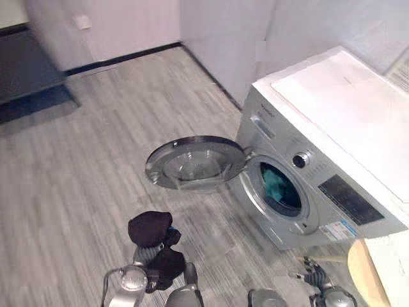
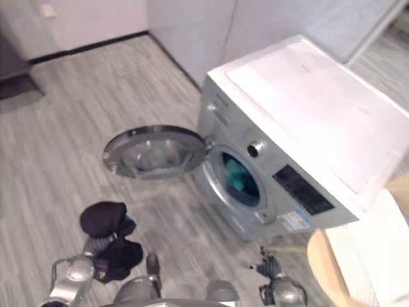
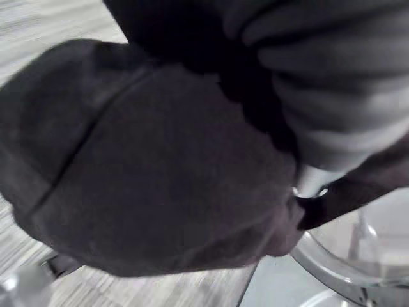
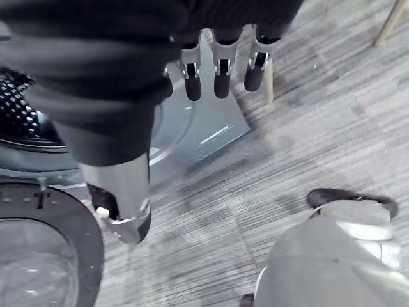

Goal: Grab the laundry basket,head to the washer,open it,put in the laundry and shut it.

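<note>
from the left eye view, my left hand is wrapped in a dark garment, short of the washer; its door hangs wide open and teal laundry already lies in the drum. the right eye view shows my right hand low by the washer's front corner. in the left wrist view the garment hides my fingers, so i cannot tell their grip; it could slip to the floor. in the right wrist view my fingers hang straight, holding nothing. the front sticker's writing is unreadable.
</note>
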Robot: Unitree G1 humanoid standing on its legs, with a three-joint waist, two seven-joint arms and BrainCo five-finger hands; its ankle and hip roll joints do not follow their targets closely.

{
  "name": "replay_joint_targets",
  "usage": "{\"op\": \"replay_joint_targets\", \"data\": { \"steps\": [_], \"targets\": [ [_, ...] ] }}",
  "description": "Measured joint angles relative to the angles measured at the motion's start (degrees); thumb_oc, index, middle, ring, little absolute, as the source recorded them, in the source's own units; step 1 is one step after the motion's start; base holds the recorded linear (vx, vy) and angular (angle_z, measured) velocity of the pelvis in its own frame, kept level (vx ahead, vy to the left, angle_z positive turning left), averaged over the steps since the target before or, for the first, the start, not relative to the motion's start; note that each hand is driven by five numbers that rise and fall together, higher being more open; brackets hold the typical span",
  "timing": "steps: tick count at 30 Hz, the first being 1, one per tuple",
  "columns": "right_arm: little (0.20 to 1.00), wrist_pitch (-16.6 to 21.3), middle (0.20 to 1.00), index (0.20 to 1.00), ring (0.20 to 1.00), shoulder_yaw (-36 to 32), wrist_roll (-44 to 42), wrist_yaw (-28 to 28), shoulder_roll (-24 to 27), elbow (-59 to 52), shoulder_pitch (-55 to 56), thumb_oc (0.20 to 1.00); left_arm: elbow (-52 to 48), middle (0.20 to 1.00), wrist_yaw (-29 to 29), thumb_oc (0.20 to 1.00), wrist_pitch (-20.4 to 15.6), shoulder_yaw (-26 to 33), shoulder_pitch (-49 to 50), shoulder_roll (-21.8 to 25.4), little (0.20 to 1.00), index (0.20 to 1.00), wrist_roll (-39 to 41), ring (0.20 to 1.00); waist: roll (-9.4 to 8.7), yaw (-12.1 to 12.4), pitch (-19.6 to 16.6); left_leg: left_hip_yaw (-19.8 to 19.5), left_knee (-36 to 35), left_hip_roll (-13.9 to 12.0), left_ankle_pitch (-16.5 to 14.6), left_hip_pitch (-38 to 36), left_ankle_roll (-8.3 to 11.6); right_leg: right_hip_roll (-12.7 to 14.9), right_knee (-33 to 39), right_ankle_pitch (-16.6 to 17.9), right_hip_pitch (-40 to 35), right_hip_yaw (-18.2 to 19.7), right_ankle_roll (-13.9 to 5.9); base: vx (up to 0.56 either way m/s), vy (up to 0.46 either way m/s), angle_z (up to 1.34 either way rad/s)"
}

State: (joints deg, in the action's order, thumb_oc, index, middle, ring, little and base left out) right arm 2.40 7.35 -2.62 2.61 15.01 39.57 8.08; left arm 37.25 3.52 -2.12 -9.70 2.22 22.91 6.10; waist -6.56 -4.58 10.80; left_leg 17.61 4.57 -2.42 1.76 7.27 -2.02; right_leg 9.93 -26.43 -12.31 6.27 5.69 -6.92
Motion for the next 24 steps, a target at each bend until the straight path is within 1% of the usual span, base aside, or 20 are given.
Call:
{"op": "replay_joint_targets", "data": {
  "steps": [1, 3, 4, 6, 7, 8, 9, 10, 11, 12, 13, 14, 15, 16, 17, 18, 19, 20, 22, 24],
  "targets": [
    [1.0, 0.14, 1.0, 1.0, 1.0, 0.04, -0.01, -0.04, -0.35, -0.82, -0.85, 1.0, -1.01, 0.2, 0.05, 0.2, -0.09, 0.11, -0.35, 0.66, 0.2, 0.2, 0.0, 0.2, 0.35, 0.49, 0.18, 2.05, -1.28, 0.01, -0.89, -1.67, -1.02, 0.82, -3.4, 0.24, 2.37, -2.37, -0.51, 0.15, 0.2, -1.46],
    [1.0, 0.3, 1.0, 1.0, 1.0, 0.12, -0.01, 0.02, -0.56, -0.73, -1.79, 1.0, -1.53, 0.2, -0.02, 0.2, -0.3, -0.08, -2.21, 1.42, 0.2, 0.2, -0.03, 0.2, 0.71, -1.06, 0.33, 2.64, -2.08, 0.9, -1.29, -3.33, -1.6, 2.31, -3.16, 0.43, 3.54, -6.07, -0.8, 0.2, 0.164, -0.75],
    [1.0, 0.24, 1.0, 1.0, 1.0, 0.18, -0.02, 0.0, -0.55, -0.77, -2.62, 1.0, -2.4, 0.2, 0.14, 0.2, -0.32, -0.21, -2.32, 1.45, 0.2, 0.2, 0.0, 0.2, 1.12, -1.49, 0.59, 5.12, -4.4, 1.08, -1.66, -5.8, -2.11, 3.31, -1.91, 0.45, 3.75, -10.34, -0.78, 0.19, 0.109, -0.86],
    [1.0, 0.26, 1.0, 1.0, 1.0, 0.94, 0.01, -0.07, -0.52, -0.93, -4.67, 1.0, -3.47, 0.2, 0.17, 0.2, -0.49, 0.27, -1.09, 1.82, 0.2, 0.2, 0.08, 0.2, 1.71, -0.67, 0.81, 12.03, -7.65, 1.17, -2.5, -9.72, -1.02, 5.43, 0.36, 0.62, 5.95, -20.19, -0.39, 0.12, 0.019, -1.75],
    [1.0, 0.43, 1.0, 1.0, 1.0, 1.74, 0.04, 0.02, -0.42, -1.28, -5.78, 1.0, -3.66, 0.2, 0.21, 0.2, -0.46, 0.7, 0.37, 1.54, 0.2, 0.2, 0.41, 0.2, 1.54, -0.77, 0.62, 17.73, -7.53, 0.58, -3.78, -11.41, 0.89, 6.43, 2.04, 0.67, 7.44, -28.82, -0.33, 0.09, -0.026, -2.13],
    [1.0, 0.4, 1.0, 1.0, 1.0, 2.45, 0.05, 0.01, -0.52, -1.58, -5.75, 1.0, -3.61, 0.2, 0.23, 0.2, -0.45, 1.04, 1.29, 1.62, 0.2, 0.2, 0.42, 0.2, 1.66, -0.58, 0.39, 19.92, -7.03, 0.27, -4.37, -11.83, 1.67, 6.57, 2.18, 0.7, 8.54, -32.97, -0.3, 0.1, -0.089, -1.76],
    [1.0, 0.34, 1.0, 1.0, 1.0, 2.66, 0.05, -0.04, -0.52, -2.06, -5.44, 1.0, -3.6, 0.2, 0.23, 0.2, -0.41, 1.13, 2.16, 1.72, 0.2, 0.2, 0.43, 0.2, 0.93, -0.24, -0.22, 21.54, -6.22, -0.01, -4.78, -11.93, 2.22, 6.82, 2.39, 0.88, 8.66, -36.38, -0.01, 0.06, -0.146, -1.08],
    [1.0, 0.25, 1.0, 1.0, 1.0, 2.56, 0.05, -0.01, -0.39, -2.11, -4.49, 1.0, -3.54, 0.2, 0.06, 0.2, -0.36, 0.88, 2.15, 1.52, 0.2, 0.2, 0.43, 0.2, 0.83, -0.26, -0.26, 21.43, -5.51, -0.1, -4.8, -12.09, 2.22, 6.83, 3.24, 1.59, 8.52, -37.37, 0.85, 0.1, -0.237, -0.64],
    [1.0, -0.11, 1.0, 1.0, 1.0, 2.14, 0.06, -0.09, 0.3, -1.98, -2.68, 1.0, -3.66, 0.2, 0.01, 0.2, -0.39, 0.48, 1.54, -0.15, 0.2, 0.2, 0.37, 0.2, 0.46, -0.92, -0.7, 20.03, -3.88, -1.13, -5.07, -12.44, 2.66, 5.01, 5.35, 4.18, 7.12, -37.22, 2.03, 0.11, -0.36, -0.22],
    [1.0, -0.11, 1.0, 1.0, 1.0, 1.95, 0.05, -0.06, 0.24, -1.99, -2.04, 1.0, -3.59, 0.2, -0.03, 0.2, -0.39, 0.41, 1.35, -0.8, 0.2, 0.2, 0.35, 0.2, 0.51, -1.83, -0.72, 18.82, -2.15, -2.54, -5.16, -12.23, 2.8, 2.63, 6.87, 4.47, 6.17, -34.68, 2.49, 0.08, -0.288, 0.09],
    [1.0, -0.07, 1.0, 1.0, 1.0, 1.9, 0.02, -0.01, 0.21, -1.93, -0.51, 1.0, -3.51, 0.2, -0.41, 0.2, -0.35, -0.13, 1.4, -1.15, 0.2, 0.2, 0.34, 0.2, 0.32, -2.82, -0.84, 17.79, -0.19, -3.33, -5.04, -12.24, 2.83, 0.67, 8.5, 5.38, 5.38, -32.6, 4.24, 0.08, -0.226, 0.15],
    [1.0, 0.15, 1.0, 1.0, 1.0, 1.43, -0.07, -0.11, 0.34, -1.51, -0.04, 1.0, -3.52, 0.2, -1.06, 0.2, -0.38, -0.57, 1.98, -1.62, 0.2, 0.2, 0.33, 0.2, 0.03, -2.46, -1.35, 18.13, 3.43, -5.12, -5.26, -11.8, 2.91, -0.9, 9.39, 4.64, 4.36, -30.72, 6.16, 0.07, -0.053, -0.11],
    [1.0, 0.14, 1.0, 1.0, 1.0, 0.57, -0.09, -0.03, -0.08, -0.94, 0.63, 1.0, -3.45, 0.2, -1.26, 0.2, -0.38, -1.09, 2.55, -1.58, 0.2, 0.2, 0.33, 0.2, 0.29, -2.33, -1.53, 18.98, 6.8, -6.4, -5.37, -11.1, 2.87, -2.03, 10.82, 4.31, 3.83, -29.42, 6.73, 0.12, -0.032, -0.83],
    [1.0, 0.1, 1.0, 1.0, 1.0, 0.44, -0.14, 0.02, 0.78, -1.38, 0.68, 1.0, -3.5, 0.2, -1.53, 0.2, -0.29, -1.24, 3.96, -2.03, 0.2, 0.2, 0.34, 0.2, 0.79, -1.3, -2.35, 16.8, 14.07, -9.6, -5.29, -9.45, 2.74, -4.69, 13.97, 4.38, 2.02, -27.4, 7.58, 0.09, 0.0, -1.13],
    [1.0, 0.14, 1.0, 1.0, 1.0, 0.42, -0.15, 0.12, 1.44, -1.44, 0.24, 1.0, -3.45, 0.2, -1.54, 0.2, -0.29, -1.5, 4.48, -2.2, 0.2, 0.2, 0.34, 0.2, 1.17, -1.13, -2.35, 13.31, 18.62, -10.84, -5.44, -7.7, 2.91, -6.03, 15.2, 5.6, 1.27, -25.05, 9.56, 0.07, 0.035, -1.27],
    [1.0, 0.24, 1.0, 1.0, 1.0, 0.42, -0.18, 0.16, 2.72, -1.57, -0.15, 1.0, -3.35, 0.2, -1.55, 0.2, -0.27, -1.89, 4.83, -2.99, 0.2, 0.2, 0.34, 0.2, 2.23, -1.27, -2.38, 8.16, 21.24, -10.97, -6.89, -5.94, 4.54, -7.18, 15.99, 6.91, 0.87, -22.91, 10.29, 0.09, 0.094, -1.16],
    [1.0, 0.19, 1.0, 1.0, 1.0, 0.39, -0.2, 0.24, 4.69, -1.8, -0.54, 1.0, -3.46, 0.2, -1.55, 0.2, -0.29, -2.04, 4.81, -4.75, 0.2, 0.2, 0.34, 0.2, 3.52, -1.49, -2.49, 2.0, 18.22, -9.46, -8.76, -4.19, 7.24, -8.57, 17.86, 7.84, 0.31, -20.37, 10.45, 0.09, 0.093, -1.08],
    [1.0, 0.08, 1.0, 1.0, 1.0, 0.29, -0.2, 0.27, 5.28, -1.75, -0.61, 1.0, -3.63, 0.2, -1.53, 0.2, -0.36, -2.18, 4.46, -5.31, 0.2, 0.2, 0.34, 0.2, 3.79, -1.42, -2.45, -1.23, 14.4, -7.83, -9.19, -3.49, 7.92, -8.82, 19.02, 8.76, -0.21, -18.91, 11.0, 0.02, 0.09, -1.0],
    [1.0, -0.05, 1.0, 1.0, 1.0, 0.45, -0.21, 0.22, 5.45, -1.6, -0.72, 1.0, -3.62, 0.2, -1.48, 0.2, -0.56, -2.31, 3.99, -5.53, 0.2, 0.2, 0.35, 0.2, 3.54, -1.36, -2.28, -3.92, 7.61, -6.57, -8.62, -2.73, 8.13, -9.14, 20.22, 10.13, -1.12, -18.11, 11.43, -0.02, 0.09, -0.75],
    [1.0, 0.0, 1.0, 1.0, 1.0, 0.57, -0.26, 0.41, 5.36, -0.53, -0.63, 1.0, -3.69, 0.2, -1.02, 0.2, -1.03, -2.36, 2.44, -5.54, 0.2, 0.2, 0.41, 0.2, 3.46, -1.36, -1.88, -7.1, 2.54, -6.62, -5.68, 0.72, 9.05, -10.36, 20.97, 10.09, -1.97, -16.54, 11.38, 0.03, 0.105, -0.65]
  ]
}}
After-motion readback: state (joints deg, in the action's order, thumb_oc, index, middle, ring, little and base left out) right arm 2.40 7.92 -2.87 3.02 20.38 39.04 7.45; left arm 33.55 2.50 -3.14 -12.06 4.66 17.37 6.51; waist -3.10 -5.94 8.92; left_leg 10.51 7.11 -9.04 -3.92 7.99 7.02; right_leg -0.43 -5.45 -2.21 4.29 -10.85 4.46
